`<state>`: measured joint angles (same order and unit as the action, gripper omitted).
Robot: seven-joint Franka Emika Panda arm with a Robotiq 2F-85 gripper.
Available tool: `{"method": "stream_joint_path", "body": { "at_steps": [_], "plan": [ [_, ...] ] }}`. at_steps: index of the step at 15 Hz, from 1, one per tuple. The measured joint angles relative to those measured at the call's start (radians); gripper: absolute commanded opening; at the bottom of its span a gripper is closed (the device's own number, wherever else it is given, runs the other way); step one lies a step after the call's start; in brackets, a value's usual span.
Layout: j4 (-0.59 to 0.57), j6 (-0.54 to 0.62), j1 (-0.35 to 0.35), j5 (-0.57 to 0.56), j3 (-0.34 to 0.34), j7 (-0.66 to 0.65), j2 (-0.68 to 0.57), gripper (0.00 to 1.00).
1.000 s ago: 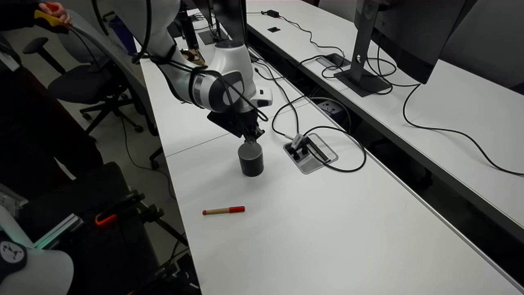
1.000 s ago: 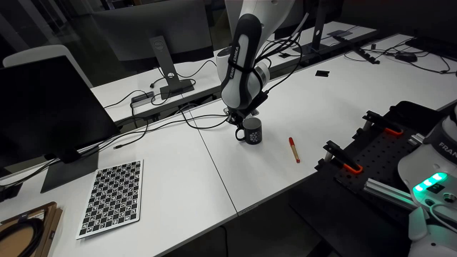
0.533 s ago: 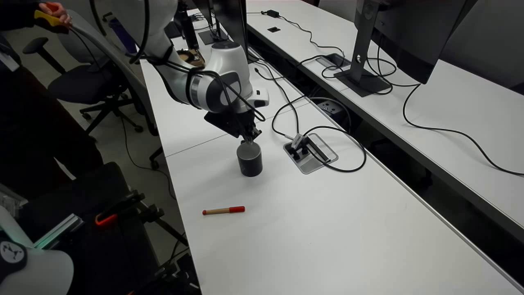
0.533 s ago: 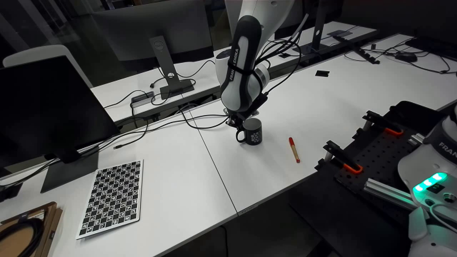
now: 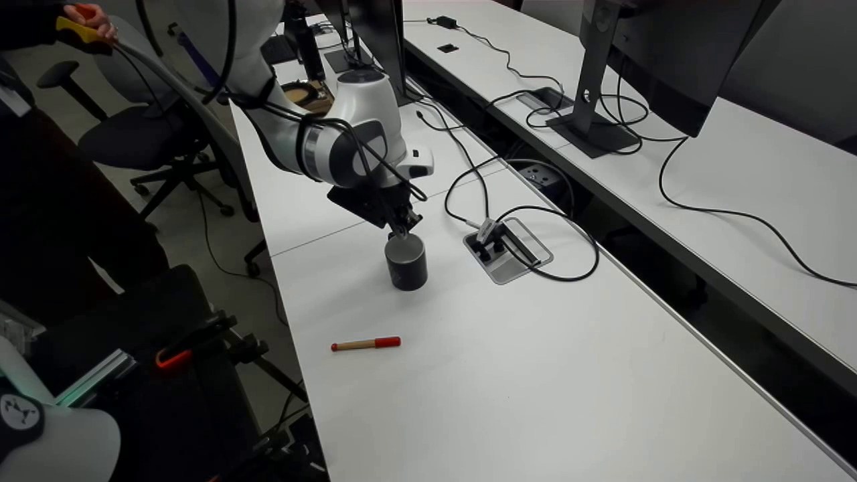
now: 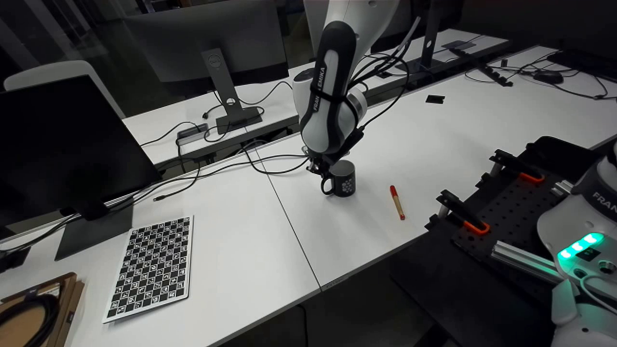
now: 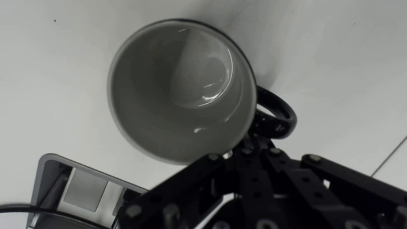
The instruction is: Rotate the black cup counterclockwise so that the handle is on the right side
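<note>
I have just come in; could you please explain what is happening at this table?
A robot arm has the job of turning the black cup counterclockwise, so that its handle is on the right side. The cup stands upright on the white table. The gripper is shut and reaches down beside the cup, next to the handle; whether it touches them I cannot see. A pen lies on the same table.

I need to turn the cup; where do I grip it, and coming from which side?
Probably the handle, at its outer curve, straddled from above: the cup stands upright and the handle juts out sideways, which should give leverage. The fingers are shut close beside it, so back off and open first.
</note>
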<state>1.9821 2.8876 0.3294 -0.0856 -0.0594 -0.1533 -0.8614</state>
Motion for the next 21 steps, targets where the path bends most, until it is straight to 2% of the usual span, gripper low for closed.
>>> {"method": "stream_joint_path", "body": {
  "at_steps": [8,21],
  "plan": [
    [0.073,0.064,0.0,0.0,0.008,0.0,0.038,0.0],
    [0.139,0.068,-0.002,0.0,0.031,0.023,0.08,0.0]
  ]
}}
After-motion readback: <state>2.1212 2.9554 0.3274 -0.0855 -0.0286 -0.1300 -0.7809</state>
